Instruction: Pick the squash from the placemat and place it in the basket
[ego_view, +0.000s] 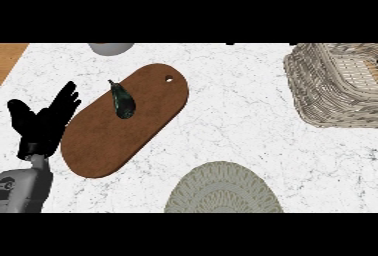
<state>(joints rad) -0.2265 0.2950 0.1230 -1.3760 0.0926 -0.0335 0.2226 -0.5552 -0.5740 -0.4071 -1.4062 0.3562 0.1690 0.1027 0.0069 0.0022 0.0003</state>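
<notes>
My left robot hand (44, 122), fingers spread, beside the board; misjudged reach risks rolling the squash, missing the basket (325, 95).

Basket (336, 87) cropped at right edge, placemat (221, 192) at bottom, grey object (111, 48) at top

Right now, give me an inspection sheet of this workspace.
Surface: white marble counter, wooden strip at top left.
Job's things: squash not in view; round grey-green woven placemat; pale wicker basket at far right, apart from it.
Clutter: dark green eggplant lying on the brown oblong wooden board; grey rounded object at top edge, cut off.
Hands: left hand open, fingers straight, left of the board, holding nothing; right hand not in view.
Cables: nothing seen.
Surroundings: nothing seen.
</notes>
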